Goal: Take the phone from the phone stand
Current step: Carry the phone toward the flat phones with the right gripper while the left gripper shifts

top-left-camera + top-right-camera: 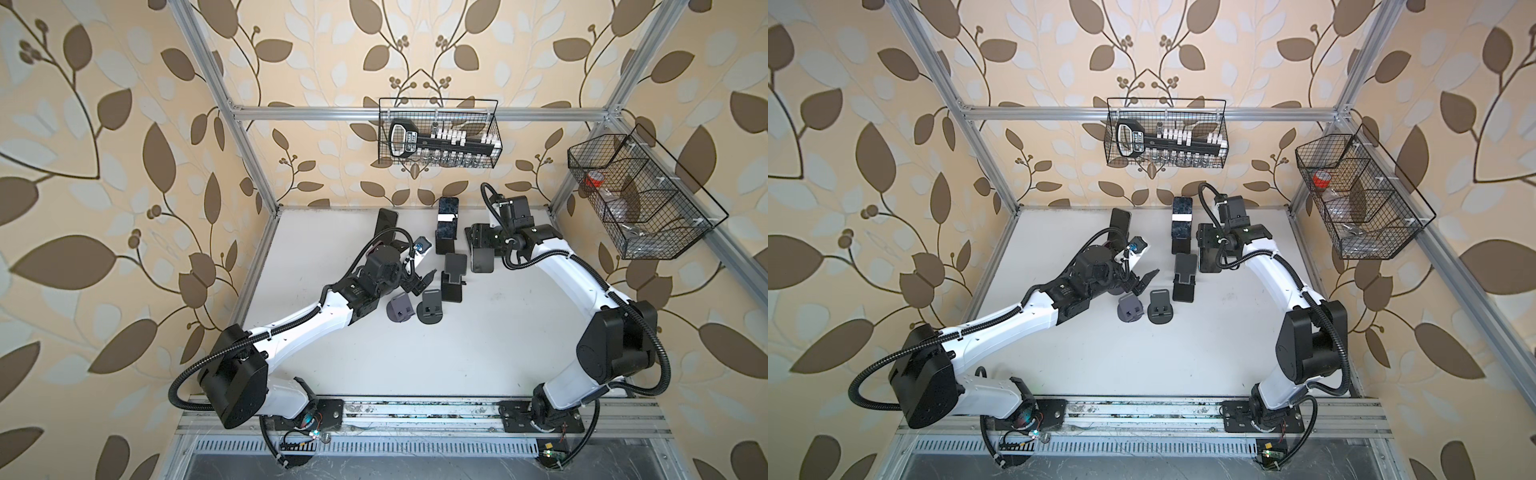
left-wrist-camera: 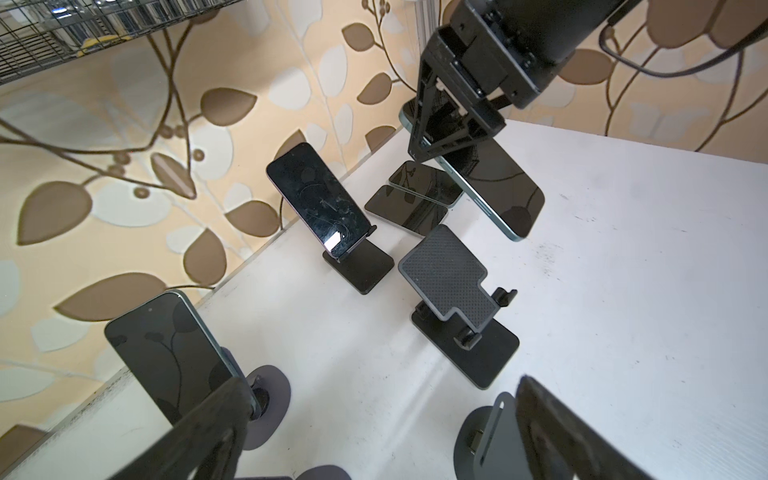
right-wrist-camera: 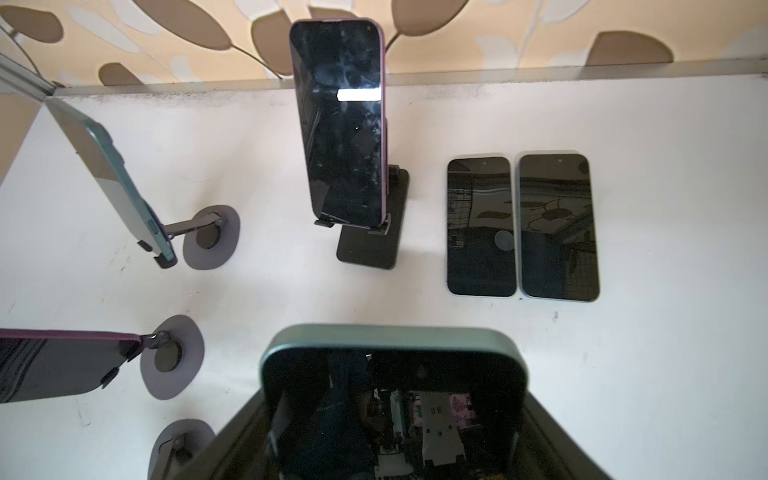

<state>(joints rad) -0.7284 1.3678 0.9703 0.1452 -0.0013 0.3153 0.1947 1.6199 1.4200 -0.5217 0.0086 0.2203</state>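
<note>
My right gripper [image 1: 482,245] is shut on a green-edged phone [image 1: 483,261], gripping its two long sides and holding it above the table, screen up. In the right wrist view the phone [image 3: 395,365] fills the space between the fingers [image 3: 245,419]. The bare black phone stand [image 1: 453,279] with a textured plate [image 2: 444,274] stands just left of it. My left gripper [image 1: 419,276] hangs open and empty above the table [image 2: 623,249], with its fingers [image 2: 552,428] spread wide [image 2: 208,424].
A purple-cased phone [image 1: 447,220] leans on a black stand at the back. A green phone [image 1: 386,222] sits on a round stand at the back left. Two phones [image 3: 480,226] lie flat [image 3: 557,226] under my right gripper. Two small bare stands [image 1: 431,306] [image 1: 400,308] sit near my left gripper.
</note>
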